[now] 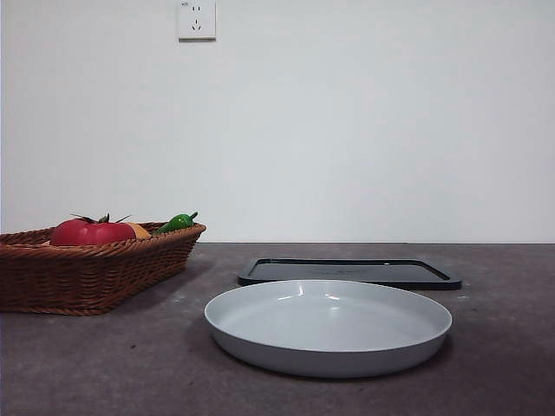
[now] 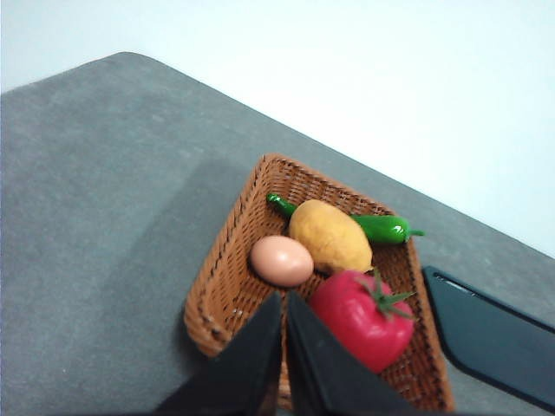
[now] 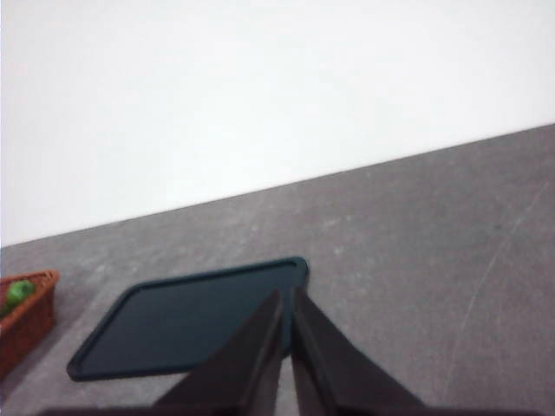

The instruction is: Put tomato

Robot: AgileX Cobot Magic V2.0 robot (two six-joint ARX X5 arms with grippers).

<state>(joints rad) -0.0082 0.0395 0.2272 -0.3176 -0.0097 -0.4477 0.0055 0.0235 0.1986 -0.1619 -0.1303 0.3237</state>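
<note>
Grey plate (image 1: 328, 325) sits nearest, bare, with black tray (image 1: 349, 272) behind it. Wicker basket (image 1: 87, 270) holds the tomato (image 2: 364, 321) beside potato (image 2: 329, 236), egg (image 2: 281, 260), pepper (image 2: 381, 227). Left gripper (image 2: 284, 303) hovers short of the basket, jaws pressed together; right gripper (image 3: 286, 299) likewise, short of tray. Nothing grasped; task unstarted.

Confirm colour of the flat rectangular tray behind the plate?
Black flat rectangular tray; front view shows it best.

basket (image 2: 227, 286): brown woven wicker, bumpy | tomato (image 2: 362, 321): shiny red, smooth (looks like plastic) | plate (image 1: 328, 328): smooth, shiny grey | tray (image 1: 349, 272): flat black, a bit shiny | table (image 1: 104, 364): dull grey, speckled | egg (image 2: 281, 261): smooth, pale
</note>
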